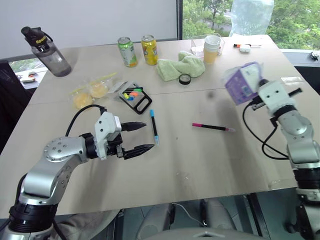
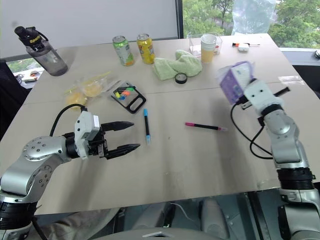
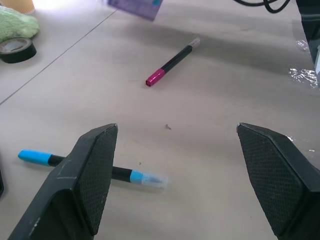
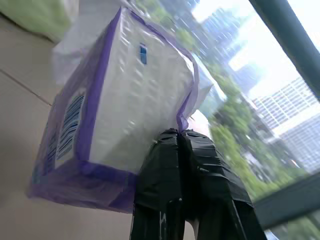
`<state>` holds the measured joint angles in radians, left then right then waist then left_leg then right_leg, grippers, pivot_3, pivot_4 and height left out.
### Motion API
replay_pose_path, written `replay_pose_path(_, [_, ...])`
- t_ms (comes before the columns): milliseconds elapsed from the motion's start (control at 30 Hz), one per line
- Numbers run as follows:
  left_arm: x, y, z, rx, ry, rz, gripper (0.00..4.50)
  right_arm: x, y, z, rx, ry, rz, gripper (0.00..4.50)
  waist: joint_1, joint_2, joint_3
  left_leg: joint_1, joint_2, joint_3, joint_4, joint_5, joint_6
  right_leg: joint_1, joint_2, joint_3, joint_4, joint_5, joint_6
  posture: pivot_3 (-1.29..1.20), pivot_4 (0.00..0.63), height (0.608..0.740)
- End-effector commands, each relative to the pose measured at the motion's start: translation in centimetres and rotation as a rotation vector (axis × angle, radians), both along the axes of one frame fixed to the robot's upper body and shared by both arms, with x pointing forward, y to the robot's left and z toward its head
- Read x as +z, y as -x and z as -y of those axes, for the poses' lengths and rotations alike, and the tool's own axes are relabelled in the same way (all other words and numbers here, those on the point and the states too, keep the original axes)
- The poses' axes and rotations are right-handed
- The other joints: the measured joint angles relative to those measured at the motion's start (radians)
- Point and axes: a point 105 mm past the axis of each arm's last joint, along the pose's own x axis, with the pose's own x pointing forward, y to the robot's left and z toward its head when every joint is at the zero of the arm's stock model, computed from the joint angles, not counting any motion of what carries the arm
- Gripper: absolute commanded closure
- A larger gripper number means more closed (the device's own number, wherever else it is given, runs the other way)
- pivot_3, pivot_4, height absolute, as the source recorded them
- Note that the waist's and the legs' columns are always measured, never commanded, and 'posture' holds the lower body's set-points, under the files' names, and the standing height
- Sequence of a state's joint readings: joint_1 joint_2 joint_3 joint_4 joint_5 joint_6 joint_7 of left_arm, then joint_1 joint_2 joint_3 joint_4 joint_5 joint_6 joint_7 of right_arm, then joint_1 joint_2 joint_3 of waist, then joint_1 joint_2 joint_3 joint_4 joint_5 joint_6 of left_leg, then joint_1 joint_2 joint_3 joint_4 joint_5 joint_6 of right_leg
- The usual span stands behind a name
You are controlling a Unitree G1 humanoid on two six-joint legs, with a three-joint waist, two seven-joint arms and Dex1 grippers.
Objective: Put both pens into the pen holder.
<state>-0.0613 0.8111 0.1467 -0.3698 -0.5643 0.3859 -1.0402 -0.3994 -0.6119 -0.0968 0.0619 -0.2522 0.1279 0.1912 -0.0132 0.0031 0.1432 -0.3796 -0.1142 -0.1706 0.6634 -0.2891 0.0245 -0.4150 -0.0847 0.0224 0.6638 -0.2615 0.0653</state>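
A: Left eye view first. Which containers stand on the surface (image 1: 210, 165), and what is in them?

B: One pen holder (image 1: 134, 95), a flat black case with a loop frame at one end. It lies near the left side, and inside I see small yellow, green, orange and pink items. Neither pen is in it. One clear cup (image 1: 212, 48) with a yellow drink stands at the far side. Two cans stand side by side: a green can (image 1: 127, 51) and a yellow can (image 1: 149, 49). One dark bottle (image 1: 47, 52) stands at the far left corner. Beside the holder lies one clear bag (image 1: 90, 91) with yellowish pieces inside.

A: How many pens?

B: Two. The blue pen (image 1: 154, 126) lies just right of the holder, apart from it. The pink pen (image 1: 212, 127) lies further right, well apart from the blue one. Both are flat on the surface.

A: And the hands?

B: The left hand (image 1: 139, 137) is released, fingers spread wide, hovering near the blue pen and grasping nothing. The right hand (image 4: 181, 145) is clenched, and its fingers pinch the wrapper edge of one purple tissue pack (image 1: 242, 82), held above the surface on the right side.

A: Anything else?

B: One green cloth (image 1: 180, 66) and one black tape roll (image 1: 185, 79) touching it.
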Motion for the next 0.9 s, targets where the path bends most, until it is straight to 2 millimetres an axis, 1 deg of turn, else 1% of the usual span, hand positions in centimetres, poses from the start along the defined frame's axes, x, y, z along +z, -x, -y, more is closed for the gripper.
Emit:
replay_pose_path(33, [0.7,-0.1,0.1,-0.005,0.000,0.040,0.58,1.9,0.4,1.5,-0.079,0.036,0.070,4.20,-0.007,0.000,0.000,0.000,0.000,0.001,0.000,0.000,0.000,0.000,0.000,0.001,0.000,0.000,0.000,0.00,0.150,0.740])
replay_pose_path(100, [0.6,-0.2,0.1,-0.003,0.001,0.040,0.58,2.0,0.6,1.8,-0.106,0.042,0.077,3.51,-0.010,0.000,0.000,0.001,0.001,0.002,0.000,0.000,0.000,0.000,0.001,0.002,0.000,0.000,0.000,0.00,0.150,0.740])
replay_pose_path(133, [0.6,-0.2,0.2,-0.002,0.000,0.041,0.58,2.5,0.8,2.2,-0.131,0.041,0.108,3.14,-0.010,0.000,0.000,0.001,0.001,0.002,0.000,0.000,0.000,0.000,0.001,0.002,0.000,0.000,0.000,0.00,0.150,0.740])
replay_pose_path(167, [0.6,-0.2,0.2,-0.001,-0.001,0.041,0.58,3.1,0.9,2.3,-0.146,0.047,0.146,2.54,-0.008,0.000,0.000,0.001,0.001,0.002,0.000,0.000,0.000,0.000,0.000,0.002,0.000,0.000,0.000,0.00,0.150,0.740])
replay_pose_path(233, [0.5,-0.2,0.2,-0.001,0.000,0.040,0.58,4.2,1.1,2.2,-0.151,0.051,0.218,1.62,-0.005,0.000,0.000,0.000,0.001,0.002,0.000,0.000,0.000,0.000,0.000,0.002,0.000,0.000,0.000,0.00,0.150,0.740])
replay_pose_path(267, [0.5,-0.2,0.3,-0.002,0.002,0.039,0.58,4.5,1.1,2.0,-0.136,0.032,0.242,1.04,-0.004,0.000,0.000,0.000,0.001,0.002,0.000,0.000,0.000,0.000,0.000,0.002,0.000,0.000,0.000,0.00,0.150,0.740])
replay_pose_path(300, [0.5,-0.2,0.3,-0.003,0.003,0.038,0.58,4.7,1.1,1.7,-0.123,0.018,0.253,0.63,-0.004,0.000,0.000,0.000,0.001,0.002,0.000,0.000,0.000,0.000,0.001,0.002,0.000,0.000,0.000,0.00,0.150,0.740])
replay_pose_path(333, [0.4,-0.1,0.4,-0.003,0.003,0.038,0.58,4.7,1.1,1.5,-0.113,0.009,0.262,0.10,-0.005,0.000,0.000,0.001,0.001,0.002,0.000,0.000,0.000,0.000,0.001,0.002,0.000,0.000,0.000,0.00,0.150,0.740])
replay_pose_path(367, [0.4,-0.1,0.4,-0.003,0.003,0.038,0.58,4.8,1.1,1.1,-0.084,-0.013,0.271,0.03,-0.005,0.000,0.000,0.001,0.001,0.002,0.000,0.000,0.000,0.000,0.001,0.002,0.000,0.000,0.000,0.00,0.150,0.740])
replay_pose_path(467, [0.4,-0.2,0.3,-0.001,0.005,0.038,0.58,4.6,1.1,-0.7,0.043,-0.107,0.262,0.03,-0.005,0.000,0.000,0.001,0.001,0.002,0.000,0.000,0.000,0.000,0.001,0.002,0.000,0.000,0.000,0.00,0.150,0.740])
replay_pose_path(533, [0.4,-0.1,0.3,0.001,0.007,0.038,0.58,3.9,1.1,-2.6,0.180,-0.220,0.211,0.03,-0.005,0.000,0.000,0.001,0.001,0.002,0.000,0.000,0.000,0.000,0.001,0.002,0.000,0.000,0.000,0.00,0.150,0.740])
replay_pose_path(600, [0.3,-0.1,0.1,0.005,0.005,0.035,0.58,2.8,1.8,-5.3,0.369,-0.280,0.122,0.03,-0.005,0.000,0.000,0.001,0.001,0.002,0.000,0.000,0.000,0.000,0.001,0.002,0.000,0.000,0.000,0.00,0.150,0.740])
replay_pose_path(667, [0.1,0.0,-0.1,0.013,0.000,0.031,0.58,1.5,3.0,-7.5,0.532,-0.342,0.023,0.03,-0.005,0.000,0.000,0.000,0.001,0.001,0.000,0.000,0.000,0.000,0.001,0.002,0.000,0.000,0.000,0.00,0.150,0.740])
replay_pose_path(767, [-0.1,0.1,-0.4,0.028,-0.001,0.026,0.58,-0.8,5.2,-9.9,0.716,-0.459,-0.159,0.03,-0.002,0.000,0.000,0.000,0.001,0.000,0.000,0.000,0.000,0.000,0.000,0.001,-0.001,0.000,0.000,0.00,0.150,0.740])
replay_pose_path(833, [-0.2,0.0,-0.6,0.063,0.005,0.022,0.58,-2.0,6.8,-10.6,0.802,-0.532,-0.252,0.03,0.001,0.000,0.000,0.000,0.001,0.000,0.000,0.000,0.001,0.001,0.000,0.000,-0.001,0.000,0.000,0.00,0.150,0.740])
replay_pose_path(900, [-0.6,-0.4,-0.9,0.119,0.010,0.011,0.58,-3.2,8.4,-10.8,0.867,-0.569,-0.361,0.03,0.003,0.000,0.000,0.000,0.001,-0.001,0.001,0.000,0.001,0.001,0.000,0.000,-0.001,0.000,0.000,0.00,0.150,0.740])
